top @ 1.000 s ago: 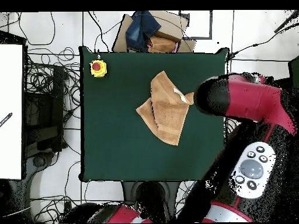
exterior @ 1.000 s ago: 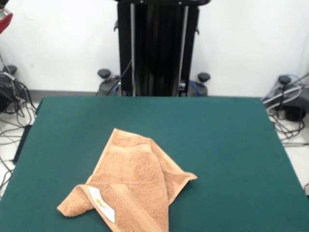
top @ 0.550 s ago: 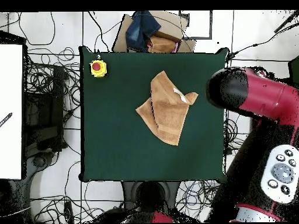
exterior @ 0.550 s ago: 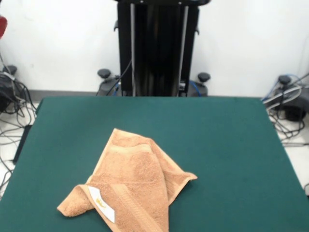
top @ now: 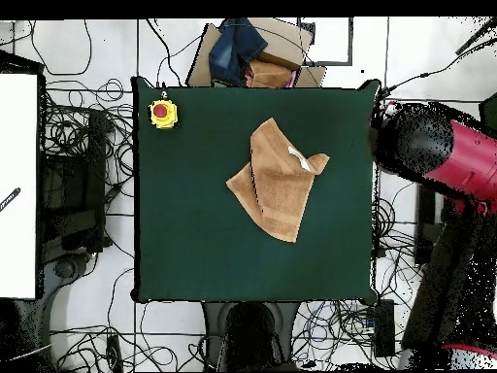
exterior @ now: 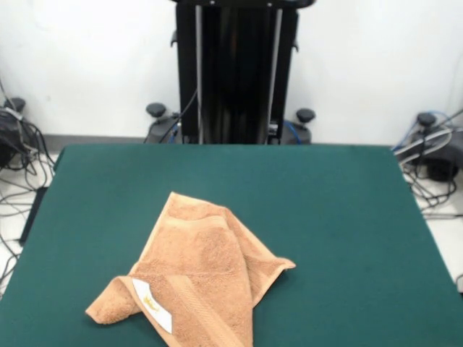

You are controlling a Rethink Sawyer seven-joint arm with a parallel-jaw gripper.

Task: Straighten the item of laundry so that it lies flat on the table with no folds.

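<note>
— Green felt table (exterior: 340, 217), wide, mostly bare. Red and black arm (top: 442, 155) off past its edge. Pincer unseen, so apart or together: cannot tell.
— And the towel (exterior: 199, 282)?
— Well apart from that arm's end, lying crumpled on the felt, folded over itself, white label (exterior: 152, 303) facing up.
— Handling?
— Probably soft, light, limp; likely to drag on felt rather than slide. Best pinched at the free corner (exterior: 288, 264) and drawn outward.
</note>
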